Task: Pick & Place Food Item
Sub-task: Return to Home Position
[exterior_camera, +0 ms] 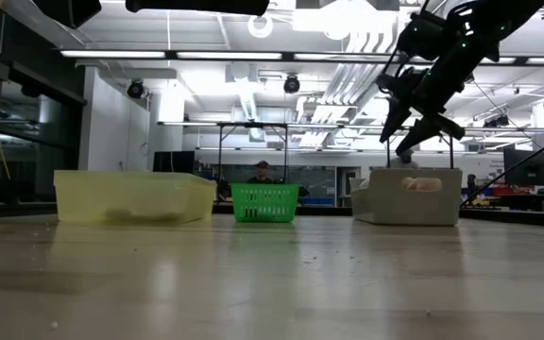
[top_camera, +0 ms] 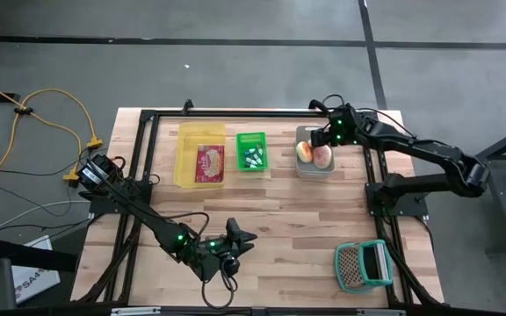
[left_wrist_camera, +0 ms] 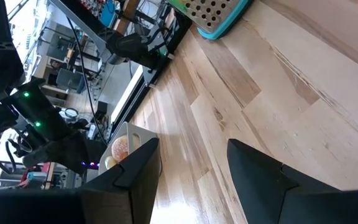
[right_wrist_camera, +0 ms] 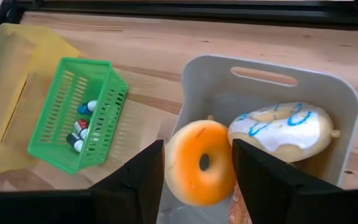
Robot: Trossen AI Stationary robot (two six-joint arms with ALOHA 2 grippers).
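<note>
Left gripper (top_camera: 241, 235) hovers at the wood table's (top_camera: 306, 219) front edge, jaws wide, empty. Right gripper (top_camera: 328, 138) hovers open, empty, over gray bin (top_camera: 304, 170) at far edge; orange donut (right_wrist_camera: 197, 162), white donut (right_wrist_camera: 284, 130) inside. Person (exterior_camera: 263, 173) in bright room beyond.

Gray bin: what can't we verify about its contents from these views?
- Right wrist view: a third item beside the orange donut and white donut, cut off by the picture's edge and a finger of the right gripper.
- Low view: the gray bin wall hides nearly everything inside.
- High view: right gripper hides part of the bin.
</note>
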